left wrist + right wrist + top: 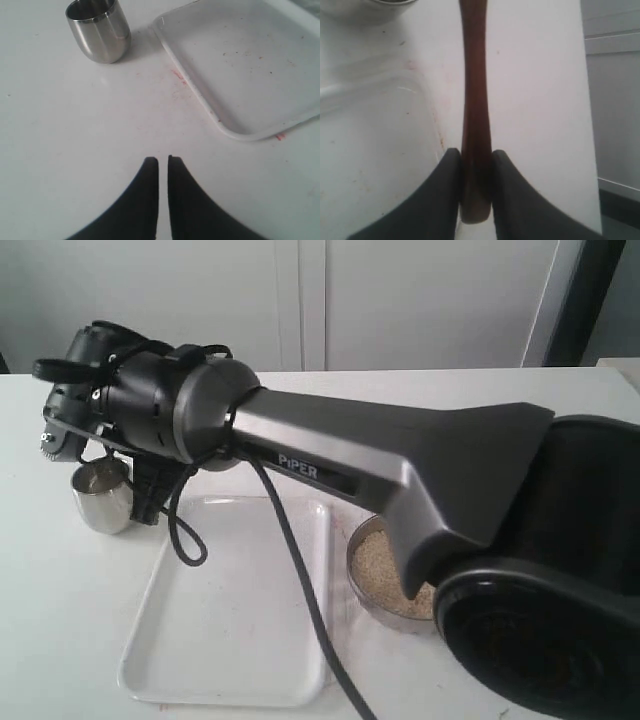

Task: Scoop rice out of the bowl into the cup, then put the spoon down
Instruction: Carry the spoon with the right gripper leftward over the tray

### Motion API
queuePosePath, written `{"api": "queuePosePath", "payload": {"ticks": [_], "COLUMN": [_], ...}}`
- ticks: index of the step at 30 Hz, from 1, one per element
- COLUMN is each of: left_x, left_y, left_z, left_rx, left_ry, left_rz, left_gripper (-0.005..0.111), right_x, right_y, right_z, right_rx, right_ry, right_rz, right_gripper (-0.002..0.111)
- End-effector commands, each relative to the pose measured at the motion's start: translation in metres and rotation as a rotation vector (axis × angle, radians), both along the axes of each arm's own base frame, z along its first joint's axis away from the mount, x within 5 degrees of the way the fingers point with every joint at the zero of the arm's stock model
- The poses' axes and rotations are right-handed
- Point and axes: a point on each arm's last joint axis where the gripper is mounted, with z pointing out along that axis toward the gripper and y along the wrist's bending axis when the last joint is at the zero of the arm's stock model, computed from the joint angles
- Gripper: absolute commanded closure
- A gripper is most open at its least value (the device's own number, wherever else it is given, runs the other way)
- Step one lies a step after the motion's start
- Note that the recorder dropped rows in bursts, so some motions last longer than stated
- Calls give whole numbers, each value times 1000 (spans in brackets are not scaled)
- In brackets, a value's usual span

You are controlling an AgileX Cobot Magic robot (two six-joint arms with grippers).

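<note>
Exterior view: the right arm rises from its black base joint at lower right, its long grey link slanting up and across to the far left. At its end the right wrist is black and bulky, and a black cable hangs from it in a loop. On the right gripper, both dark fingers press the handle of the spoon, one on each side. The handle runs straight out ahead (its butt end sits just behind the fingertips). The left gripper is angled downward, tips nearly meeting with a hairline slit between, holding nothing.
</note>
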Motion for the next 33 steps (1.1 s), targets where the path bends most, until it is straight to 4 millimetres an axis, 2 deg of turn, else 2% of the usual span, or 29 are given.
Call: {"api": "queuePosePath", "payload": {"ticks": [1,11,24,33], "left_x": [0,0,0,0], "left_y": [0,0,0,0], "left_z": [-2,-2,-2,-2], "left_rx": [-7,-7,-7,-7], "left_ry": [5,5,5,5], "left_rz": [0,0,0,0], "left_gripper": [92,92,92,92], "right_x": [2,8,16,21], "right_y": [3,4,5,7], "right_z": [-4,-22,-16,-31], "right_rx": [-65,-118,-160,-221], "right_ry": [-57,-77,-207,-235], "right_rz": [30,10,34,58], "right_gripper": [108,108,108,108]}}
